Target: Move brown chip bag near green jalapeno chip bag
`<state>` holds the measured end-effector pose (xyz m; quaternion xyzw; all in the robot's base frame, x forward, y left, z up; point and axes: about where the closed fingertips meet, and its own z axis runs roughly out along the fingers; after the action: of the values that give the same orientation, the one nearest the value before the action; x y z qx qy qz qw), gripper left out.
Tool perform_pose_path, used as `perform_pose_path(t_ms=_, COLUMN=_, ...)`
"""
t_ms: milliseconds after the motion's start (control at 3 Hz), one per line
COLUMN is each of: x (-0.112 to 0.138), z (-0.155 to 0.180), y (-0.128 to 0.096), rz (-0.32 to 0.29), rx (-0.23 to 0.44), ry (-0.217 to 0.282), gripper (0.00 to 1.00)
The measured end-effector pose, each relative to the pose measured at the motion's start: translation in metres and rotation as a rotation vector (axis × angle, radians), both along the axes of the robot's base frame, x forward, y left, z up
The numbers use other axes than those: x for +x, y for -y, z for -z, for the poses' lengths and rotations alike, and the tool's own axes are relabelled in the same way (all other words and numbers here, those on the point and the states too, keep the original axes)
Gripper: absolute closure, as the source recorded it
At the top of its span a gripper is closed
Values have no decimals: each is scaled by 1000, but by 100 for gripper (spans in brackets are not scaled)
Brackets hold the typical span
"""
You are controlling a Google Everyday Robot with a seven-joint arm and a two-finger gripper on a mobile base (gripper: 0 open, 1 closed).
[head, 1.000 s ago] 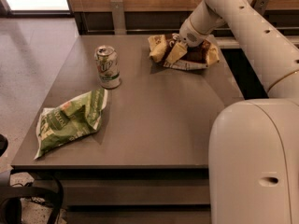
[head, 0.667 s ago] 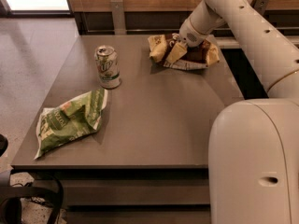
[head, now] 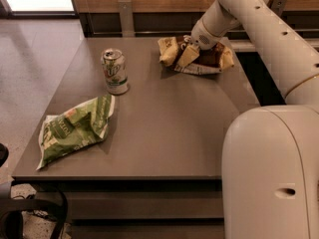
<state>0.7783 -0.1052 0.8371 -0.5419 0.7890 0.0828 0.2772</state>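
No shift: pincer (head: 189,49) at brown chip bag (head: 214,59), far on grey table (head: 169,118)

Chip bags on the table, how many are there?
2. The brown bag lies at the far right, with the gripper at it; the green bag lies at the near left edge.

Grey table (head: 169,133), green bag (head: 75,128), soda can (head: 115,71), brown bag (head: 215,59) under pincer (head: 191,48)

One brown chip bag (head: 215,59), one green chip bag (head: 75,128), one soda can (head: 114,72); one gripper (head: 191,49) at brown bag
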Motion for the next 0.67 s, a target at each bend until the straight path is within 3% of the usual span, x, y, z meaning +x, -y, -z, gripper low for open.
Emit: perform_pose_path(t_ms=667, x=-1, z=-3, y=1, rz=2, rx=-3, ry=3, gripper=100)
